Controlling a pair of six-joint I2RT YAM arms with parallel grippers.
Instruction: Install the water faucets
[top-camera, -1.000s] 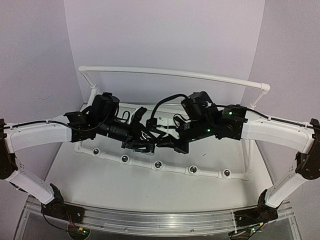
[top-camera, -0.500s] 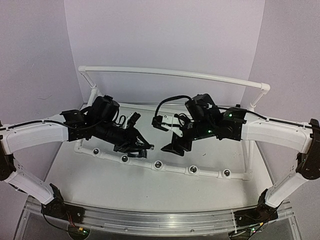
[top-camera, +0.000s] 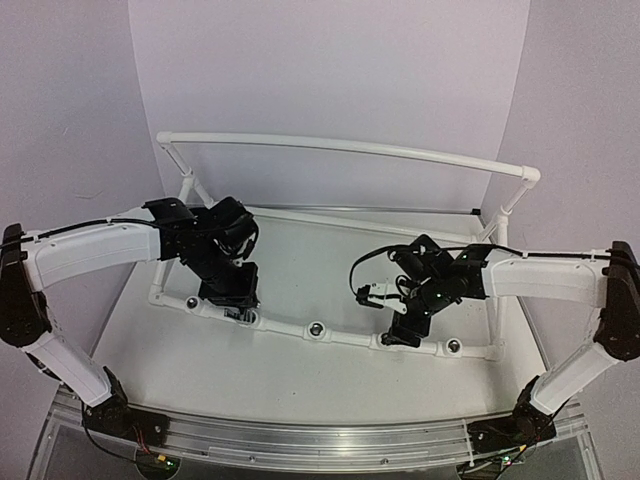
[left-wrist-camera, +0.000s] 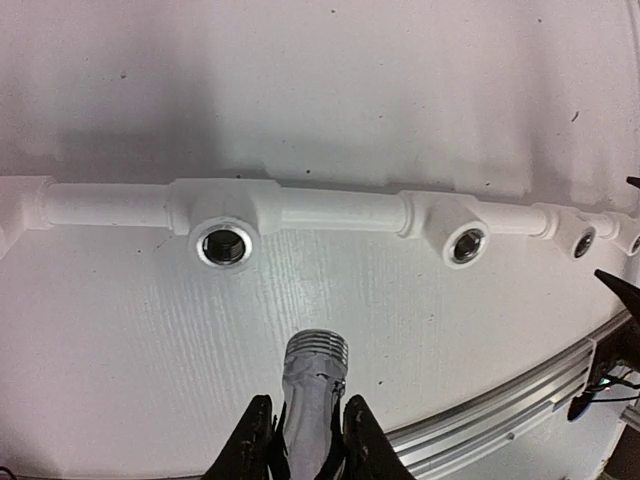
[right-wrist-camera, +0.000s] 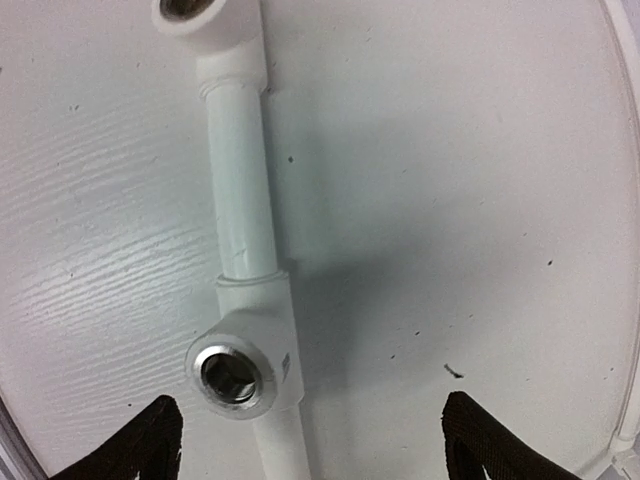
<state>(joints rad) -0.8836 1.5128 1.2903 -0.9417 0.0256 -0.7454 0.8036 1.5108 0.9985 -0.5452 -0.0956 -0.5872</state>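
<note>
The water faucet (left-wrist-camera: 316, 375) is silvery-grey, the pipe frame (left-wrist-camera: 340, 210) white with dark-centred sockets (left-wrist-camera: 223, 245), the table (left-wrist-camera: 120, 350) white with fine grain lines.

Robot lab booth — plain lilac walls (top-camera: 330, 70), white tabletop (top-camera: 300, 372), aluminium rail (top-camera: 320, 443)

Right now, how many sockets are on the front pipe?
5 along the pipe: far-left socket, second, middle, fourth, far-right. The second and fourth are partly hidden from above.
</note>
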